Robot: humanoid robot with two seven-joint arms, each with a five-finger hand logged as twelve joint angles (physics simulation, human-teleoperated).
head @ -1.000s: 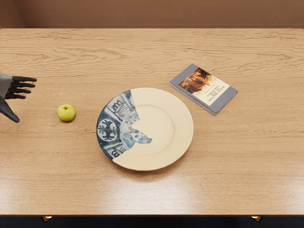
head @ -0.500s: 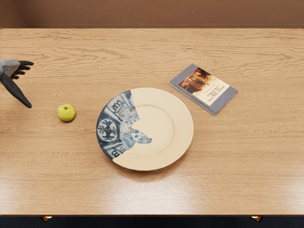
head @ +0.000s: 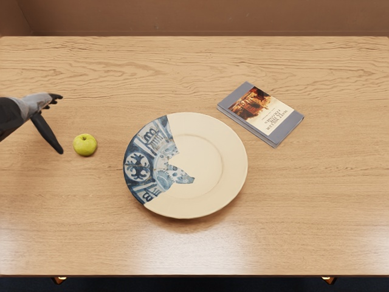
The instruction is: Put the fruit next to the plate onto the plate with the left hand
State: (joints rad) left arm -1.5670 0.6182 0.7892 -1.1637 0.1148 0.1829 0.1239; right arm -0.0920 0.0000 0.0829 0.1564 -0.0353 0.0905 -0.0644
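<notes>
A small yellow-green apple (head: 85, 144) lies on the wooden table just left of a large cream plate (head: 206, 164) that has a blue patterned section on its left side. My left hand (head: 47, 118) comes in from the left edge and hovers a little left of and above the apple, apart from it. Its fingers are spread, the thumb pointing down toward the table, and it holds nothing. The right arm does not show.
A paperback book (head: 261, 113) lies flat at a slant to the upper right of the plate. The table's front edge (head: 194, 275) runs along the bottom of the picture.
My left hand has come in further from the left edge, moving right toward the apple. The apple, plate and book have stayed put.
</notes>
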